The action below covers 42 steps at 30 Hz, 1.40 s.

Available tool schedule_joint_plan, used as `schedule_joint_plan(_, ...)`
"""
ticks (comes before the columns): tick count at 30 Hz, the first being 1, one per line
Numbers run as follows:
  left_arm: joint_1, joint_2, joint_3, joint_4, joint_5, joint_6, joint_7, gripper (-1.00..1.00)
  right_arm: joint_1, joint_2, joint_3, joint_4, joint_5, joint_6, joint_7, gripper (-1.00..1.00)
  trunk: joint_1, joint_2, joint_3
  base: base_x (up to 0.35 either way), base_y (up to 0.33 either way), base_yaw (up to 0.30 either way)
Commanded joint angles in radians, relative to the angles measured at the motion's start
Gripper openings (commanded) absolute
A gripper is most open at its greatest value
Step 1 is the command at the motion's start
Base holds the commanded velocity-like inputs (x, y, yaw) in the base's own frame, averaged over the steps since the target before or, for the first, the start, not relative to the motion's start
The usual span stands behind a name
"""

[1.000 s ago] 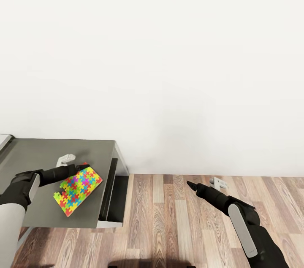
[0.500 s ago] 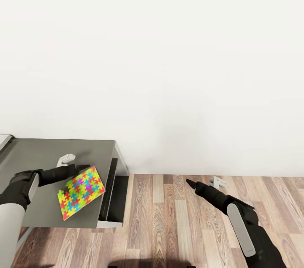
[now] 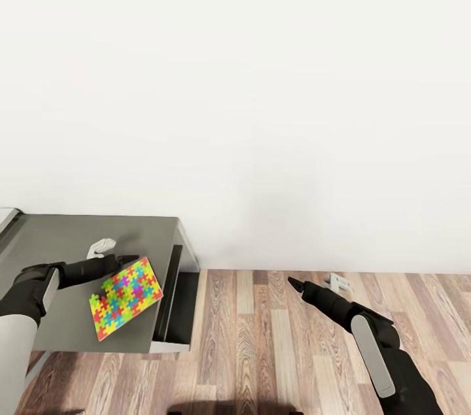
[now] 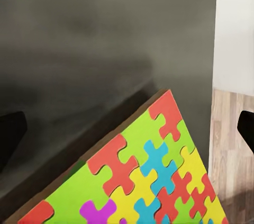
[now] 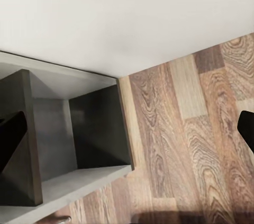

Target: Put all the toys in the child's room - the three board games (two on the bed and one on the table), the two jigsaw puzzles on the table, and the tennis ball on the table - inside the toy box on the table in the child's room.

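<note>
a brightly coloured jigsaw puzzle (image 3: 126, 297) is seen over the grey table (image 3: 72, 238), near the table's corner closest to the wooden floor (image 3: 261, 336). it is tilted, with one edge raised off the tabletop. the left gripper (image 3: 128, 261) is placed at the puzzle's upper edge, above the table; in the left wrist view the puzzle (image 4: 143, 176) lies between the two dark fingertips (image 4: 11, 134), which stand wide apart at the frame's sides, and whether the puzzle is actually pinched cannot be told. the right gripper (image 3: 292, 283) is held out over the floor, well apart from the table, with its fingers drawn to a narrow point in the head view. the white wall (image 3: 261, 108) rises behind the table. beside the table's end, dark open shelf compartments (image 5: 79, 139) are seen.
</note>
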Motion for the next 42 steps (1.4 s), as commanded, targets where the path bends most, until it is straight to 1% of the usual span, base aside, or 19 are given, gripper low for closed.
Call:
schedule_joint_plan(1, -0.001, -0.001, 0.006, -0.001, -0.010, 0.007, -0.009, 1.00, -0.001, 0.000, -0.002, -0.001, 0.001, 0.006, 0.005, 1.00, 0.000, -0.002, -0.002, -0.047, -0.036, 0.000)
schedule_joint_plan(19, -0.001, -0.001, 0.006, -0.001, -0.010, 0.007, -0.009, 1.00, -0.001, 0.001, -0.002, 0.000, 0.001, 0.006, 0.005, 1.00, 0.000, -0.002, -0.002, -0.019, -0.020, 0.000)
schedule_joint_plan(25, -0.001, -0.001, 0.006, -0.001, -0.010, 0.008, -0.009, 1.00, -0.001, 0.000, -0.002, 0.001, 0.001, 0.005, 0.005, 1.00, 0.000, -0.002, -0.002, -0.073, -0.127, 0.000)
schedule_joint_plan(38, -0.001, -0.001, 0.005, -0.001, -0.010, 0.007, -0.010, 1.00, -0.001, 0.000, -0.003, 0.001, 0.000, -0.006, 0.005, 1.00, 0.000, -0.002, -0.002, -0.007, -0.014, 0.000)
schedule_joint_plan(42, -0.001, -0.001, 0.002, -0.001, -0.010, 0.007, -0.010, 1.00, -0.001, 0.000, -0.003, 0.001, 0.000, -0.009, 0.006, 1.00, 0.000, -0.002, -0.002, -0.102, -0.127, 0.000)
